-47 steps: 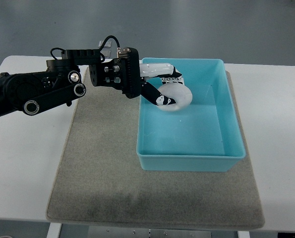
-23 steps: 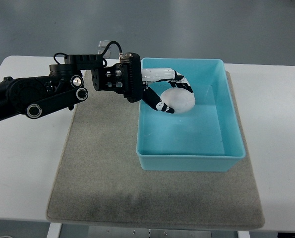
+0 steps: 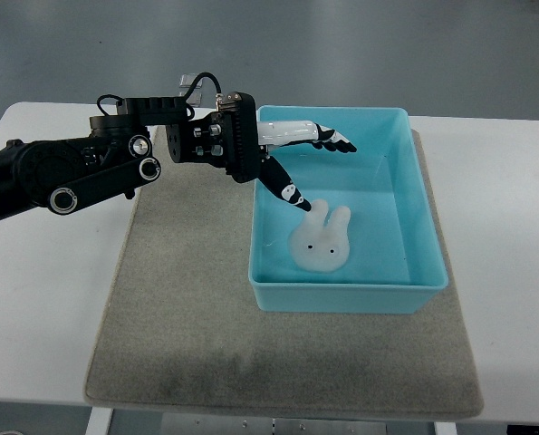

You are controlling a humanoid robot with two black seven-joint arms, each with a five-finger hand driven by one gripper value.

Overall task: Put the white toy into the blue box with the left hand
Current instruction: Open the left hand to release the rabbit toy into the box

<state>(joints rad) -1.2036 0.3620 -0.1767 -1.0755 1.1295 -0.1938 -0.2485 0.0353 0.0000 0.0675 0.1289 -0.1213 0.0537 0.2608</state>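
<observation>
A white rabbit-shaped toy [image 3: 321,241] with two dark eyes lies flat on the floor of the blue box [image 3: 425,227], near the box's front left. My left hand [image 3: 310,168] reaches in over the box's back left corner, fingers spread and empty. Its thumb tip hangs just above the toy's ears, its other fingers [image 3: 334,140] stretch out toward the box's middle. The black left arm [image 3: 79,168] comes in from the left edge. The right arm is out of sight.
The box stands on a grey mat [image 3: 178,308] laid over a white table [image 3: 43,299]. Bare mat extends left of the box and in front of it. White tabletop [image 3: 509,254] shows to the right of the mat.
The hand's fingers uncurled and let go of the white toy. The toy dropped from the grasp to the box floor, landing nearer the front.
</observation>
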